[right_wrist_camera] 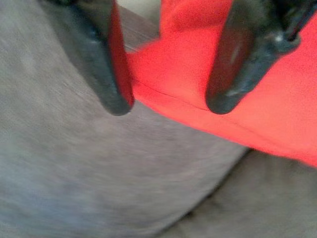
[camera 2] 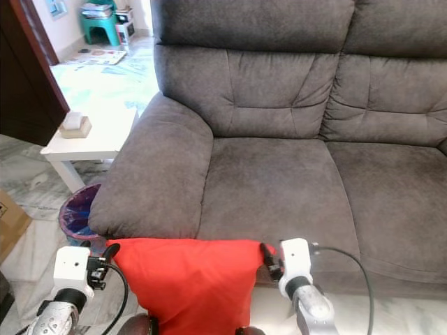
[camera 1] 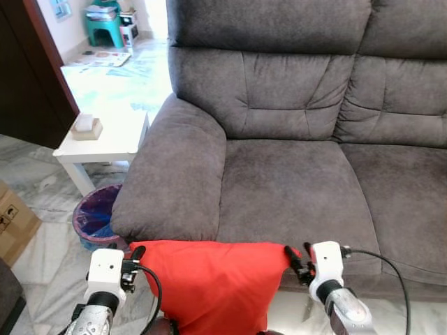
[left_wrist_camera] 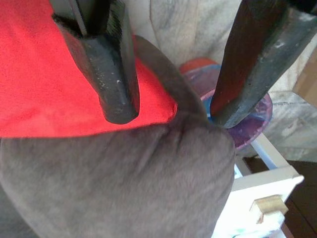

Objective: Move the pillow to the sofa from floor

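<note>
The red pillow hangs in front of the grey sofa, its top edge level with the front edge of the seat. My left gripper is at the pillow's top left corner, just below the sofa armrest. In the left wrist view the fingers stand apart, one lying over the pillow, and the corner pokes into the gap. My right gripper is at the top right corner. Its fingers also stand apart around the red pillow.
A white side table with a small box stands left of the armrest. A purple-lined bin sits below it. A cardboard box is at the far left on the marble floor. A green stool stands far back.
</note>
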You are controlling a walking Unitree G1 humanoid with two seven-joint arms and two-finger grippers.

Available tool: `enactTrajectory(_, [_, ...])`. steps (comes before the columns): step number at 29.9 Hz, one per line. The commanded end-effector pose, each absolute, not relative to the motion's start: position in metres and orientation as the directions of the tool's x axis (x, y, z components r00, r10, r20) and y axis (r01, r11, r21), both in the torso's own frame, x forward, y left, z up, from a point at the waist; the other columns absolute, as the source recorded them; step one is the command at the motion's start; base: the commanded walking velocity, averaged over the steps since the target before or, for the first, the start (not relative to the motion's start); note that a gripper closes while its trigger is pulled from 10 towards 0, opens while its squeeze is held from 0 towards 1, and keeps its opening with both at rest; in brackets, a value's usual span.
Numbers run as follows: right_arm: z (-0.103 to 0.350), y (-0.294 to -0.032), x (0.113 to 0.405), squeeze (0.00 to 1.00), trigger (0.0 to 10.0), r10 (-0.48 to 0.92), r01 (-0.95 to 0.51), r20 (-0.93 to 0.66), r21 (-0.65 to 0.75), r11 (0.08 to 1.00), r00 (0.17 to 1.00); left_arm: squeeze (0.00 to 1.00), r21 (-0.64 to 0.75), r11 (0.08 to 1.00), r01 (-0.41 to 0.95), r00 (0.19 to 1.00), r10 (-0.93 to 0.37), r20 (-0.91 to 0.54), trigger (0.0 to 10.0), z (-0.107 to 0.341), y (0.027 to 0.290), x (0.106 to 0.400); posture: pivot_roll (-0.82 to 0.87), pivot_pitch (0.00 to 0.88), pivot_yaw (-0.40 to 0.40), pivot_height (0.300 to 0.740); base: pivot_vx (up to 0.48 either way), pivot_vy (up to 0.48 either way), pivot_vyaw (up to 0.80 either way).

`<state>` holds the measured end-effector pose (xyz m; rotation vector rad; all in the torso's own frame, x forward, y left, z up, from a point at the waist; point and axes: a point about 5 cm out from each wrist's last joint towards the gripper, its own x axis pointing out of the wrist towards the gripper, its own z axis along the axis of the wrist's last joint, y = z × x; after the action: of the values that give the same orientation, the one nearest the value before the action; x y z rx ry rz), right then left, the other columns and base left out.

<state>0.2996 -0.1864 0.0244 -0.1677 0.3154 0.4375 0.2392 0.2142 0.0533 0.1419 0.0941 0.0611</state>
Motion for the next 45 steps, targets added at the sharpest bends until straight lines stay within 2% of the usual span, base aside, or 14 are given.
enactTrajectory(1, [0.03,-0.192,0.303,1.0,10.0,0.457,-0.531,-0.376,-0.117,0.84,0.806,0.0,0.134,0.99,-0.051,0.993,0.065,-0.1,10.0,0.053,0.217,0.237,0.06,0.122,0.014,0.608,0.0,0.0,0.0])
enactTrajectory(3, [0.036,-0.199,0.307,1.0,10.0,0.481,-0.571,-0.401,-0.139,0.809,0.78,0.0,0.133,0.99,-0.048,0.993,0.062,-0.102,10.0,0.053,0.218,0.236,0.07,0.123,0.011,0.608,0.0,0.0,0.0])
enactTrajectory(6, [0.047,-0.213,0.311,1.0,10.0,0.54,-0.672,-0.476,-0.16,0.723,0.694,0.0,0.126,0.991,-0.038,0.992,0.053,-0.111,10.0,0.052,0.218,0.236,0.07,0.122,0.001,0.608,0.0,0.0,0.0])
enactTrajectory(7, [0.047,-0.213,0.311,1.0,10.0,0.54,-0.672,-0.476,-0.16,0.723,0.694,0.0,0.126,0.991,-0.038,0.992,0.053,-0.111,10.0,0.052,0.218,0.236,0.07,0.122,0.001,0.608,0.0,0.0,0.0])
enactTrajectory(8, [0.052,-0.218,0.313,1.0,10.0,0.567,-0.712,-0.5,-0.157,0.684,0.655,0.0,0.124,0.992,-0.036,0.992,0.05,-0.113,10.0,0.052,0.218,0.236,0.07,0.122,-0.008,0.608,0.0,0.0,0.0])
enactTrajectory(16, [0.06,-0.216,0.317,1.0,10.0,0.601,-0.793,-0.562,-0.181,0.581,0.569,0.0,0.115,0.993,-0.033,0.993,0.046,-0.11,10.0,0.052,0.216,0.237,0.09,0.114,-0.021,0.608,0.0,0.0,0.0])
enactTrajectory(21, [0.054,-0.212,0.312,1.0,10.0,0.616,-0.861,-0.643,-0.141,0.488,0.455,0.0,0.113,0.993,-0.04,0.993,0.053,-0.11,10.0,0.052,0.217,0.236,0.1,0.113,-0.03,0.608,0.0,0.0,0.0])
enactTrajectory(27, [0.051,-0.205,0.314,1.0,10.0,0.586,-0.846,-0.639,-0.214,0.488,0.499,0.0,0.117,0.993,-0.029,0.992,0.042,-0.116,10.0,0.051,0.216,0.235,0.1,0.114,-0.024,0.608,0.0,0.0,0.0])
enactTrajectory(36, [0.051,-0.207,0.319,1.0,10.0,0.519,-0.793,-0.631,-0.278,0.543,0.576,0.0,0.121,0.992,-0.018,0.993,0.033,-0.116,10.0,0.053,0.216,0.235,0.1,0.119,-0.017,0.608,0.0,0.0,0.0])
enactTrajectory(43, [0.04,-0.215,0.313,1.0,10.0,0.436,-0.802,-0.709,-0.316,0.507,0.554,0.0,0.114,0.993,0.015,0.991,0.001,-0.136,10.0,0.051,0.214,0.235,0.11,0.126,-0.019,0.608,0.0,0.0,0.0])
enactTrajectory(44, [0.038,-0.215,0.31,0.37,10.0,0.437,-0.812,-0.722,-0.298,0.502,0.536,0.0,0.111,0.994,0.018,0.991,-0.003,-0.137,10.0,0.051,0.213,0.235,0.12,0.13,-0.021,0.608,0.0,0.0,0.0])
enactTrajectory(45, [0.034,-0.214,0.307,0.0,10.0,0.444,-0.823,-0.736,-0.271,0.499,0.512,0.0,0.11,0.994,0.022,0.991,-0.007,-0.134,10.0,0.052,0.211,0.234,0.13,0.133,-0.024,0.608,0.0,0.0,0.0])
